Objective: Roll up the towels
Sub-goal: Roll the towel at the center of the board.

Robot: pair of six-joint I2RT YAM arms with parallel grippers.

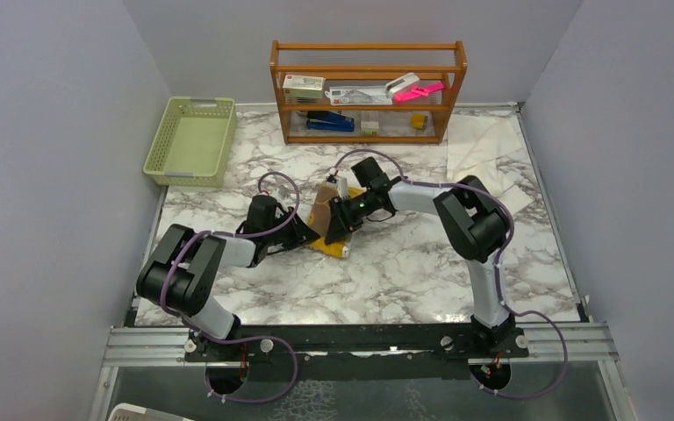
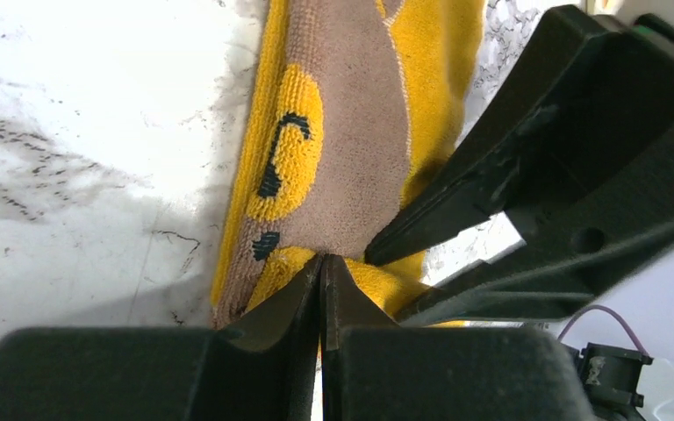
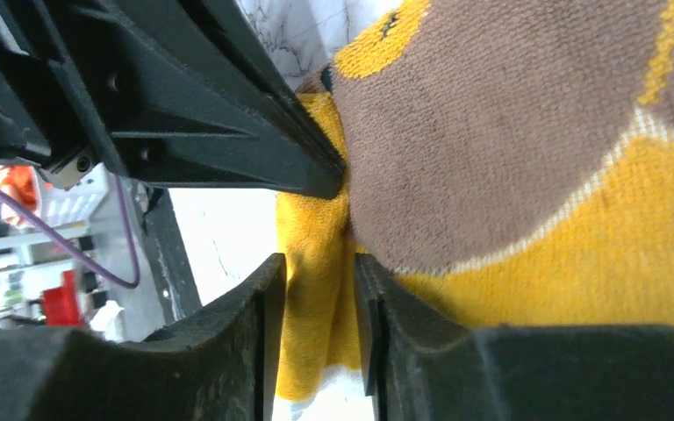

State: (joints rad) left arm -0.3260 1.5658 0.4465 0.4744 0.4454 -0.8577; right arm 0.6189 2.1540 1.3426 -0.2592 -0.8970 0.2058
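Observation:
The mustard-yellow towel (image 1: 326, 210) with brown patches lies bunched at the table's middle, between both grippers. My left gripper (image 2: 322, 259) is shut, its tips pinching the towel's (image 2: 351, 132) near folded edge. It reaches in from the left in the top view (image 1: 307, 231). My right gripper (image 3: 318, 263) comes from the right (image 1: 339, 223). Its jaws stand slightly apart, with a yellow fold of the towel (image 3: 527, 158) hanging loosely between them. The cream-white towel (image 1: 484, 145) lies spread flat at the back right, far from both grippers.
A green plastic basket (image 1: 191, 140) stands at the back left. A wooden shelf (image 1: 369, 92) with small items lines the back wall. Grey walls close in both sides. The two grippers' fingers nearly touch each other over the towel.

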